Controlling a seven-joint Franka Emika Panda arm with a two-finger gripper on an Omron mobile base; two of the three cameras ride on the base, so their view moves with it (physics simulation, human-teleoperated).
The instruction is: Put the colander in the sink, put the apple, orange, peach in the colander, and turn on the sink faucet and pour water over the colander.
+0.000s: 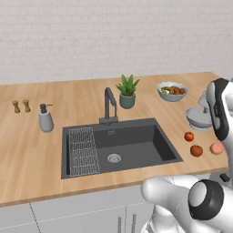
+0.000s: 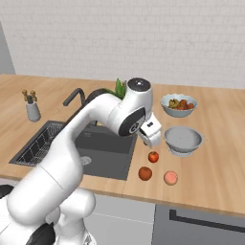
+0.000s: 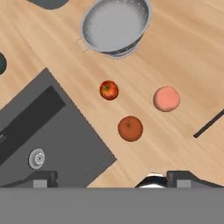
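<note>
Gripper [image 3: 111, 177] jaws spread wide, holding nothing — hanging above the counter [image 1: 32, 154]. Colander [image 2: 183, 139] sits upright on the counter right of the sink [image 1: 136, 148], not in it. Apple [image 3: 109, 90], orange [image 3: 130, 128], peach [image 3: 166, 99] lie loose on the wood just beside the colander — none touching.

From behind-left and behind-right we look forward and down over the wooden worktop [image 1: 36, 150]. The hand view looks steeply down, nearer. All three share the dark grey rectangular sink [image 1: 136, 141] and the small bright red apple [image 3: 109, 90] beside it.
</note>
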